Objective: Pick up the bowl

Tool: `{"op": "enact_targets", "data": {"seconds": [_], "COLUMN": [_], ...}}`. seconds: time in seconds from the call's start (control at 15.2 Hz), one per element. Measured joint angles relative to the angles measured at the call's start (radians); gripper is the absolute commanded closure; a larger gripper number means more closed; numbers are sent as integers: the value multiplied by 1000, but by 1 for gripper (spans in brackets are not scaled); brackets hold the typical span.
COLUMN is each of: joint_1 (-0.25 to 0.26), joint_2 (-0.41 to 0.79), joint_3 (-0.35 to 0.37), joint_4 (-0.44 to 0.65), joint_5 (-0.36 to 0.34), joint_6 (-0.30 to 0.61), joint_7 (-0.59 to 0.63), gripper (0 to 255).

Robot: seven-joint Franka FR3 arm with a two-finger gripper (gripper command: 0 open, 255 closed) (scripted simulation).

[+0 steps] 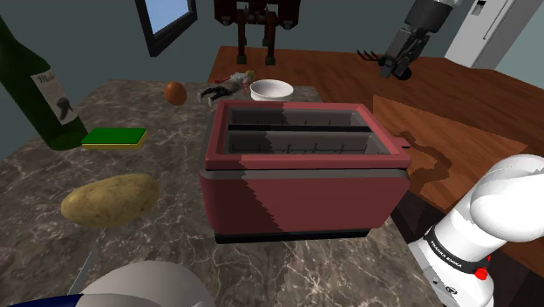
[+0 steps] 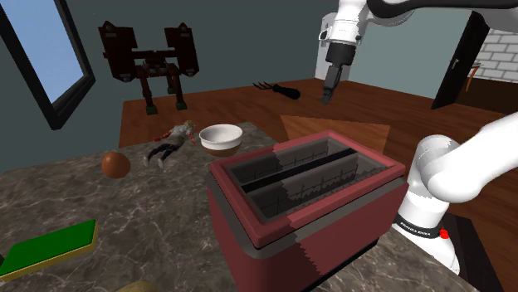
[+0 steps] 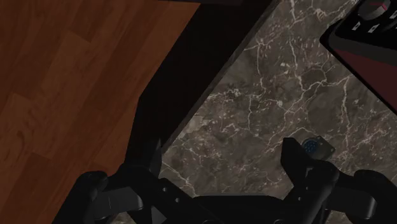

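Hand point(image 2: 330, 87): raised in the air over the desk's point(image 1: 174, 148) edge, fingers spread apart, holding nothing.
Bowl point(image 1: 271, 89): white, upright on the desk's far side, well apart from the hand.
Toaster point(image 1: 301, 166): red, mid-desk, between bowl and stand.
Doll point(image 1: 228, 85): lying just beside the bowl.
Floor point(image 1: 331, 74): wood, beyond the desk.

Marble countertop point(image 1: 174, 144), wooden floor point(image 1: 488, 96), grey-blue walls point(image 1: 96, 35).
The stone is dark with pale veins, the planks reddish-brown; a dark-framed window point(image 1: 168, 16) shows light blue, and a white brick wall point(image 2: 500, 50) stands at the second exterior view's right.
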Motion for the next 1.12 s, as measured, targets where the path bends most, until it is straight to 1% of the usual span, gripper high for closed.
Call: {"op": "enact_targets", "data": {"seconds": [0.07, 0.2, 0.33, 0.46, 0.66, 0.86, 1.06, 1.12], "joint_1": [0, 4, 9, 16, 25, 34, 43, 45], "joint_2": [0, 38, 99, 175, 271, 370, 487, 532], "joint_3": [0, 1, 4, 4, 7, 11, 15, 15], "joint_4": [0, 6, 16, 58, 88, 141, 210, 248], "joint_5": [0, 4, 11, 18, 29, 41, 54, 58], "joint_6": [0, 33, 87, 125, 196, 246, 300, 309], "joint_7": [0, -2, -5, -7, -12, -13, -16, -18], "gripper": [0, 0, 0, 0, 0, 0, 0, 0]}}
